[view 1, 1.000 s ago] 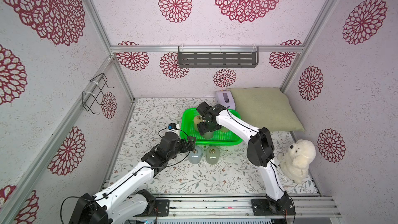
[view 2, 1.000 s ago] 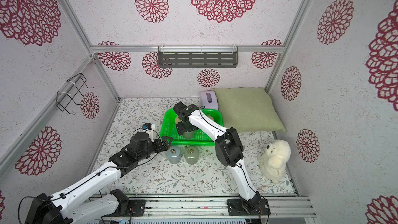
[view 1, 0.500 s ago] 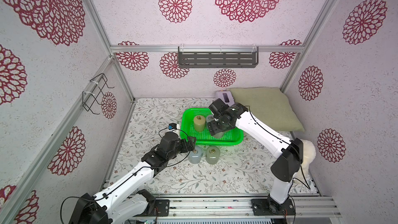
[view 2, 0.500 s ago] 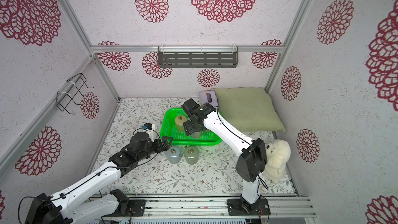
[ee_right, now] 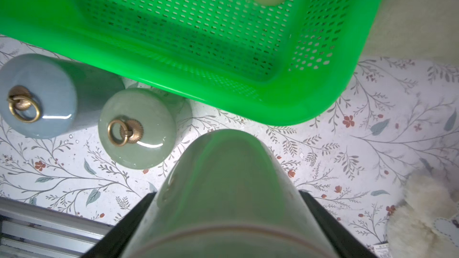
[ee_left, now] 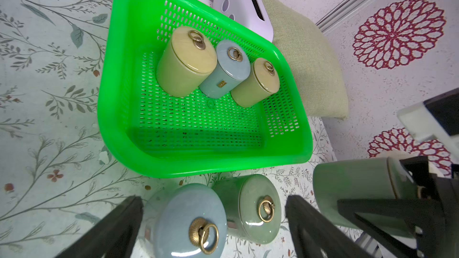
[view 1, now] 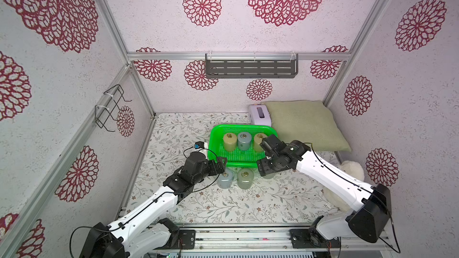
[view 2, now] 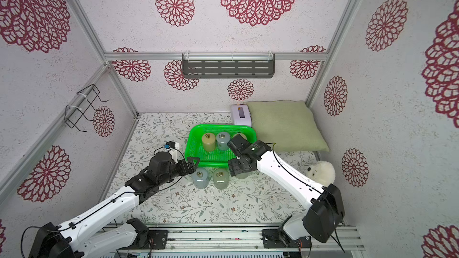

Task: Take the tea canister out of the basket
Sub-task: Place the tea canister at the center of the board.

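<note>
The bright green basket (view 1: 242, 126) (view 2: 221, 126) holds three tea canisters at its far side: olive (view 1: 229, 142), blue-grey (view 1: 244, 140) and olive (view 1: 258, 141). My right gripper (view 1: 267, 170) (ee_right: 226, 207) is shut on a green tea canister (ee_right: 223, 182) (ee_left: 352, 189), outside the basket just in front of its near right corner. A blue-grey canister (view 1: 224, 179) and a green one (view 1: 244, 179) stand on the table before the basket's near rim (ee_left: 198, 170). My left gripper (view 1: 221, 163) (ee_left: 213, 202) hangs open over the blue-grey canister (ee_left: 188, 219), holding nothing.
A lilac box (view 1: 259, 115) and a green cushion (view 1: 305, 125) lie behind and to the right of the basket. A white plush toy (view 1: 350, 172) sits by the right wall, behind my right arm. A grey shelf (view 1: 250, 68) hangs on the back wall.
My right gripper came out of the basket with the green canister, moving toward the front and up, to before the near right corner. The left arm stayed still.
</note>
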Tool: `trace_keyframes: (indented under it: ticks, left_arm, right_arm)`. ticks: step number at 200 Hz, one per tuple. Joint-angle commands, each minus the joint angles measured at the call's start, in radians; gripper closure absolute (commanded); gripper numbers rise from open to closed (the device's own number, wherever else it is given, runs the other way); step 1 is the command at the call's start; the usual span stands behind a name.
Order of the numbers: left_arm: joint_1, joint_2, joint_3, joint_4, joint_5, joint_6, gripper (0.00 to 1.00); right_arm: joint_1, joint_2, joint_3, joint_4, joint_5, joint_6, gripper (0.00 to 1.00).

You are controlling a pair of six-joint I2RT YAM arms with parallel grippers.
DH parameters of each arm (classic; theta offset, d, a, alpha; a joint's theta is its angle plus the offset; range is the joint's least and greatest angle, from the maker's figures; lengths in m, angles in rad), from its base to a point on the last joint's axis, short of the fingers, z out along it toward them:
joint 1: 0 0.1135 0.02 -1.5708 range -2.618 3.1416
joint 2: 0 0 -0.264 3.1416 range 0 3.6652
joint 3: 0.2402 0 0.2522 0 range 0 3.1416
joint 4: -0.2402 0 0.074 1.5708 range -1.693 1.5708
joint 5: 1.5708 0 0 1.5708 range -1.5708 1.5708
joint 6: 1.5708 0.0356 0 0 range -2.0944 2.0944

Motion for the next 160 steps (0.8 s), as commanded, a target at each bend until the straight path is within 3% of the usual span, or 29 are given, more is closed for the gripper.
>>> trace_keyframes:
  ticks: [1,160]
  left_arm:
    - [-0.005,0.007,-0.016,0.038,0.024,0.013,0.03]
    - [-0.011,-0.005,-0.019,0.024,0.004,0.023,0.03]
  right_arm:
    - [0.0,-0.044,-0.053,0.111,-0.021,0.042,0.25]
    - [-0.018,0.067,-0.314,0.377,-0.043,0.039,0.23]
